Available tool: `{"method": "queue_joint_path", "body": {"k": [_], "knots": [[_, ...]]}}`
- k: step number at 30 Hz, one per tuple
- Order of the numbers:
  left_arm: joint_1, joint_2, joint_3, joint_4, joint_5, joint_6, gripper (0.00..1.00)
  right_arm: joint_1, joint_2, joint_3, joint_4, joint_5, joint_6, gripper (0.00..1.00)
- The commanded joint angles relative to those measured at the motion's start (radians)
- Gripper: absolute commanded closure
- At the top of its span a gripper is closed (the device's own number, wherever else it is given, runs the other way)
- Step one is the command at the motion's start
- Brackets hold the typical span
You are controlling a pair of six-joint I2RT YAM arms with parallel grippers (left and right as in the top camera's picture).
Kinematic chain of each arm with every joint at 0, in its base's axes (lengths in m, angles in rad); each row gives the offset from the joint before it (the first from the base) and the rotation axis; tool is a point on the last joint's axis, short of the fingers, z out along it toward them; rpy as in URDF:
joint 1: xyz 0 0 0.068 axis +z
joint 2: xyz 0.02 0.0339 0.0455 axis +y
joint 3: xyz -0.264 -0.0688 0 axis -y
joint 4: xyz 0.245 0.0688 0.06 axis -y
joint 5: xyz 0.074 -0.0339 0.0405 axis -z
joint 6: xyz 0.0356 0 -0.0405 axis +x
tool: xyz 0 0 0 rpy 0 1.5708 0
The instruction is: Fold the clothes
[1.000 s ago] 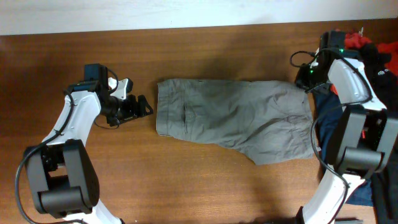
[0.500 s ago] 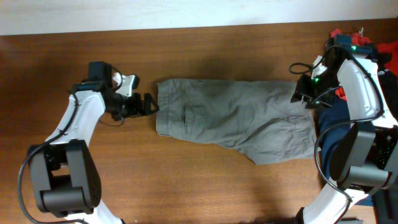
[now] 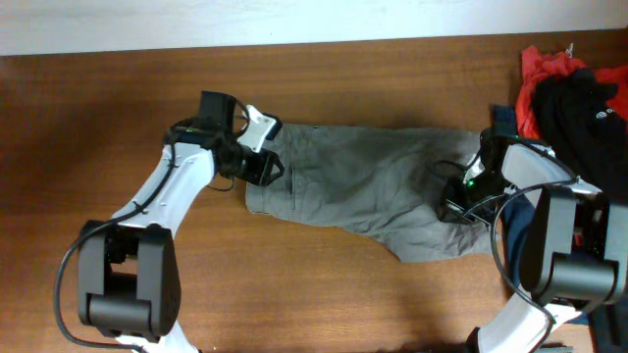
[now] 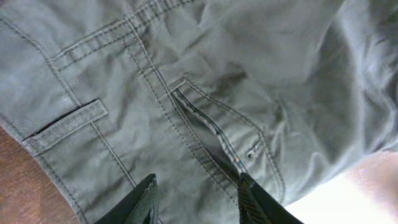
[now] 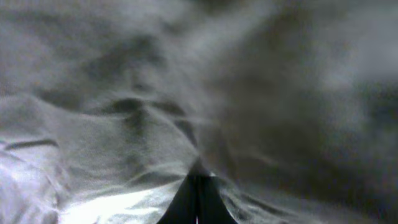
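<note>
The clothes (image 3: 363,181), a grey-olive pair of shorts, lie spread flat across the middle of the table. My left gripper (image 3: 267,169) is low over the waistband end. In the left wrist view its fingers (image 4: 147,198) stand apart over the cloth (image 4: 186,74), on either side of a stitched pocket slit (image 4: 211,127). My right gripper (image 3: 453,208) is down on the shorts' right leg end. In the right wrist view that gripper (image 5: 198,190) is shut, and wrinkles of the fabric (image 5: 124,124) run in to its tip.
A heap of red and black garments (image 3: 574,93) lies at the back right corner. Navy blue cloth (image 3: 512,233) shows beside the right arm. Brown table top (image 3: 343,294) lies in front of the shorts.
The left gripper moved right from the bare table onto the waistband and its jaws narrowed. The right gripper came down and leftwards from the back right onto the leg end and shut.
</note>
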Motion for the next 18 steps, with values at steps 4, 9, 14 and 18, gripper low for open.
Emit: {"method": "queue_joint_path", "body": {"k": [4,9,14,18], "knots": [[-0.031,0.090,-0.008,-0.009,-0.077,0.050,0.60,-0.051,0.022,-0.047,-0.097,0.296,0.143,0.96],[-0.030,0.168,-0.008,0.007,-0.198,-0.016,0.70,-0.044,0.022,-0.047,-0.100,0.293,0.063,0.96],[-0.024,0.247,-0.008,-0.008,-0.303,-0.123,0.87,-0.044,0.021,-0.046,-0.100,0.264,0.040,0.96],[-0.016,0.256,-0.008,-0.026,-0.369,-0.208,0.99,-0.044,0.013,-0.023,-0.105,0.224,-0.004,0.96]]}}
